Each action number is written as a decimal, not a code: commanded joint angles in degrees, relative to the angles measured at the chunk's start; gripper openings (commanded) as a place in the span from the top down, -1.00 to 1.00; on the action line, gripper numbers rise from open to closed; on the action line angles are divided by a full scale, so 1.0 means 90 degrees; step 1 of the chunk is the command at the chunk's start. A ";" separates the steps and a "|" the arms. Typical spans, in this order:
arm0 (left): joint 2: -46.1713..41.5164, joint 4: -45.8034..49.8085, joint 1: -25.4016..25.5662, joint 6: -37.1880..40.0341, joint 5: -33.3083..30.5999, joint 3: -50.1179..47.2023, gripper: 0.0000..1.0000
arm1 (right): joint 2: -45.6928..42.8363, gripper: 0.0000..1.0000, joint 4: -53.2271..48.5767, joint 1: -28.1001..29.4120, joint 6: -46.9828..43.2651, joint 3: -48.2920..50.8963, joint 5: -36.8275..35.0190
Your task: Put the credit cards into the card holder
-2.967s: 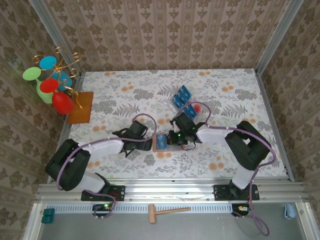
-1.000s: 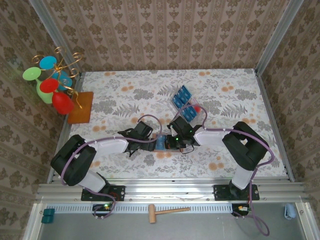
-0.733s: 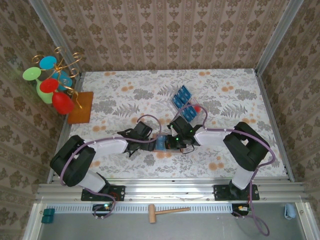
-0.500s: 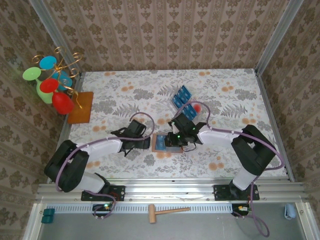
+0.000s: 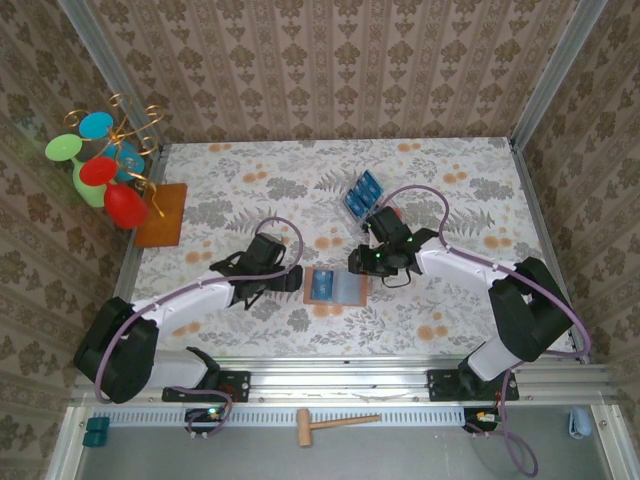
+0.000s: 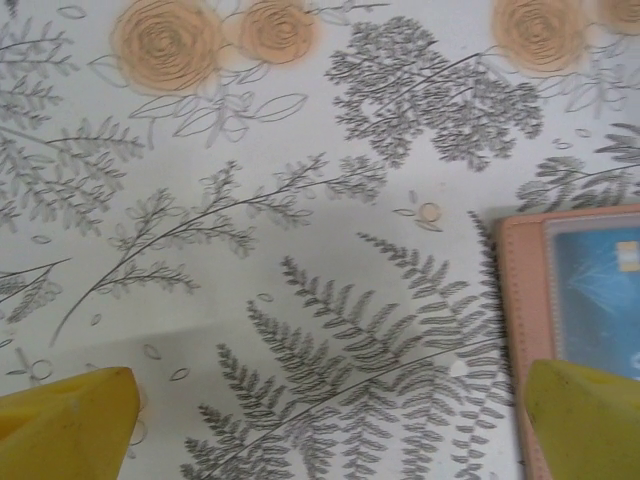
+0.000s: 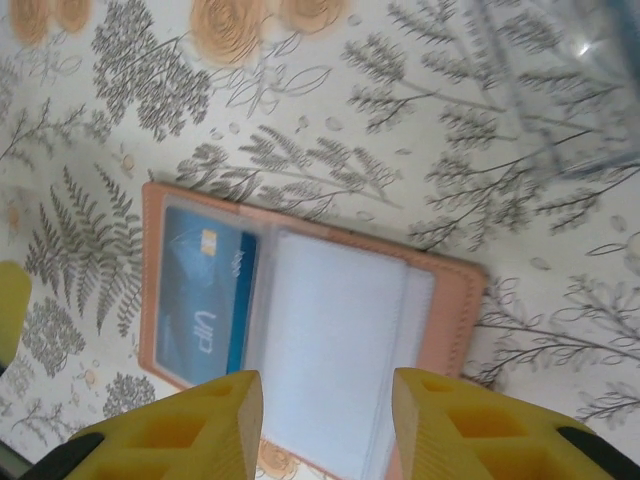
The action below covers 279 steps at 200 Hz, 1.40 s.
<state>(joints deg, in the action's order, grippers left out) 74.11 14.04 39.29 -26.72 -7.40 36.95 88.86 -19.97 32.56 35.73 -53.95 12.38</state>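
The tan card holder [image 5: 352, 288] lies open on the table, grey inner side up. One blue credit card [image 5: 322, 284] sits in its left pocket. That card [image 7: 205, 290] and the holder's rim [image 7: 455, 300] show below my right gripper [image 7: 325, 420], which hovers open over the pale empty pocket. My right gripper [image 5: 362, 262] is just beyond the holder's far right corner. My left gripper [image 5: 294, 281] stands open left of the holder, with bare cloth between its fingers. The holder's edge [image 6: 522, 300] shows at the right of the left wrist view. More blue cards [image 5: 364, 193] lie farther back.
The spare cards rest in a clear plastic tray [image 7: 560, 80] behind the right gripper. A stand of coloured glasses [image 5: 100, 165] and an orange-brown mat [image 5: 163, 215] sit at the far left. A wooden mallet [image 5: 335, 423] lies off the table at the front.
Both grippers have drawn back from the holder, the left one upward and the right one back and to the right. The holder now lies uncovered with the blue card in it.
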 commanded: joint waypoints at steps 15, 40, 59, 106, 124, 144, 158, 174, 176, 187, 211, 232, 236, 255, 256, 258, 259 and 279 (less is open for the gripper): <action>-0.0110 -0.0229 0.0270 0.0172 0.0283 0.0163 -1.00 | -0.0082 0.20 0.0131 0.0020 0.0228 0.0157 0.0283; -0.0061 -0.0363 0.0394 0.0103 0.0314 0.0100 -1.00 | 0.0062 0.19 0.0261 0.0110 0.0318 0.0118 0.0323; -0.0024 -0.0454 0.0485 0.0065 0.0324 0.0074 -1.00 | 0.0246 0.19 0.0314 0.0163 0.0379 0.0069 0.0299; 0.0077 -0.0556 0.0643 0.0184 0.0334 0.0104 -1.00 | 0.0518 0.19 0.0452 0.0211 0.0493 0.0133 0.0167; 0.0084 -0.0571 0.0736 0.0257 0.0261 0.0122 -1.00 | 0.0638 0.19 0.0518 0.0230 0.0507 0.0133 0.0201; 0.0111 -0.0524 0.0815 0.0319 0.0200 0.0151 -1.00 | 0.0768 0.20 0.0577 0.0283 0.0513 0.0089 0.0228; 0.0125 -0.0489 0.0872 0.0355 0.0146 0.0166 -1.00 | 0.0870 0.19 0.0588 0.0335 0.0521 0.0053 0.0231; 0.0130 -0.0470 0.0935 0.0406 0.0088 0.0176 -1.00 | 0.0992 0.20 0.0617 0.0388 0.0541 -0.0003 0.0241; 0.0134 -0.0468 0.0947 0.0409 0.0077 0.0173 -1.00 | 0.1009 0.20 0.0622 0.0394 0.0547 -0.0004 0.0239; 0.0151 -0.0440 0.1005 0.0438 0.0036 0.0196 -1.00 | 0.1088 0.20 0.0636 0.0424 0.0552 -0.0039 0.0245; 0.0240 -0.0475 0.1123 0.0516 -0.0013 0.0211 -1.00 | 0.1234 0.20 0.0689 0.0473 0.0605 -0.0098 0.0282; 0.0334 -0.0549 0.1246 0.0601 -0.0057 0.0226 -1.00 | 0.1290 0.20 0.0744 0.0513 0.0658 -0.0154 0.0306; 0.0348 -0.0563 0.1275 0.0621 -0.0057 0.0230 -1.00 | 0.1297 0.20 0.0745 0.0523 0.0659 -0.0164 0.0311; 0.0434 -0.0631 0.1393 0.0697 -0.0121 0.0259 -1.00 | 0.1305 0.20 0.0763 0.0553 0.0707 -0.0187 0.0331; 0.0441 -0.0632 0.1404 0.0695 -0.0123 0.0254 -1.00 | 0.1307 0.20 0.0763 0.0553 0.0708 -0.0192 0.0332; 0.0446 -0.0632 0.1408 0.0694 -0.0132 0.0258 -1.00 | 0.1301 0.20 0.0763 0.0553 0.0711 -0.0193 0.0340; 0.0452 -0.0633 0.1417 0.0694 -0.0134 0.0259 -1.00 | 0.1300 0.20 0.0763 0.0553 0.0714 -0.0195 0.0342; 0.0484 -0.0640 0.1460 0.0691 -0.0261 0.0269 -1.00 | 0.1177 0.21 0.0667 0.0553 0.0697 -0.0215 0.0273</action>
<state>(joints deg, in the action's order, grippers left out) 77.89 9.32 51.79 -21.96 -7.60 37.50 99.39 -13.02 37.17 40.95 -54.39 14.81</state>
